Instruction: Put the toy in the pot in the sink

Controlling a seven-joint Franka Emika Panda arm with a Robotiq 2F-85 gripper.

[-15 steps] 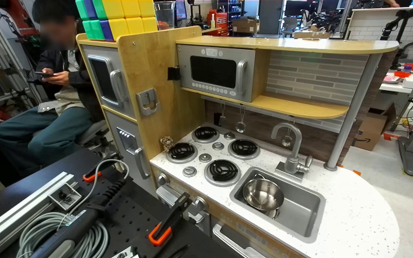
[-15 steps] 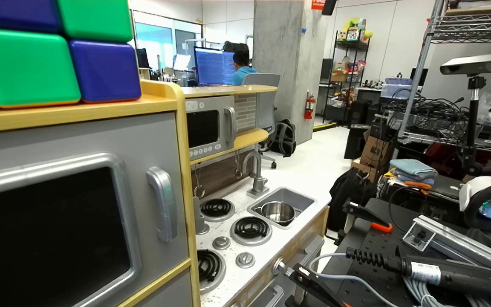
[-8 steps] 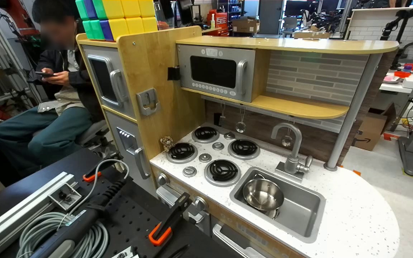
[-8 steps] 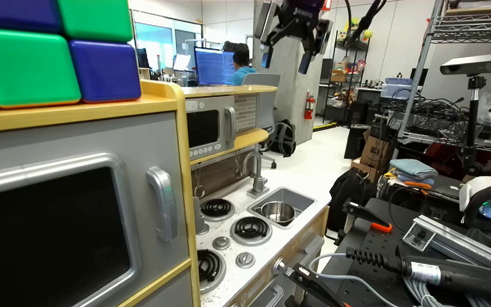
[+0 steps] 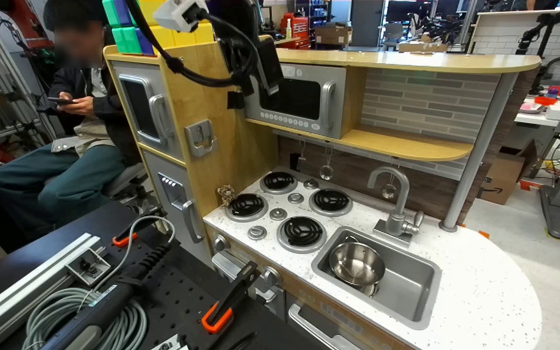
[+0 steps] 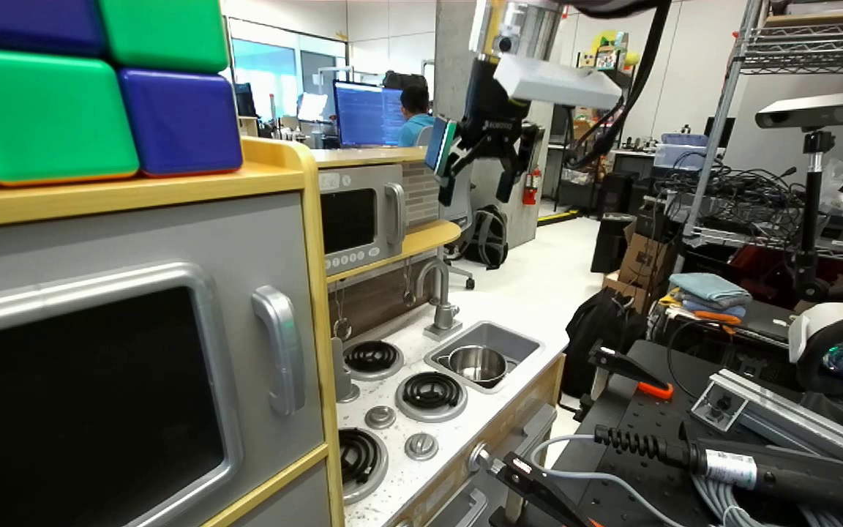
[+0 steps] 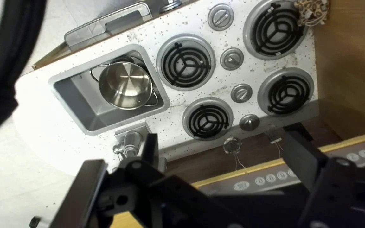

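Observation:
A small leopard-spotted toy [image 5: 226, 195] sits at the corner of the counter, against the wooden side panel beside a burner. It also shows at the top right of the wrist view [image 7: 312, 12]. The shiny steel pot [image 5: 357, 264] stands in the grey sink [image 5: 409, 291], at the end nearer the burners. The pot [image 7: 125, 85] and sink [image 7: 74, 91] also show in the wrist view. My gripper [image 6: 476, 192] is open and empty, high above the counter at about microwave height. In the wrist view its jaws stand wide apart with nothing between them.
The microwave [image 5: 289, 97] and wooden shelf [image 5: 406, 142] overhang the back of the counter. The curved faucet [image 5: 399, 199] rises behind the sink. The tall wooden panel [image 5: 212, 97] bounds the burner end. A black table [image 5: 178, 291] with cables and clamps stands in front.
My gripper was out of both exterior views, then came in at the top of one and has since moved lower, now showing in both. The toy, pot and sink have not moved.

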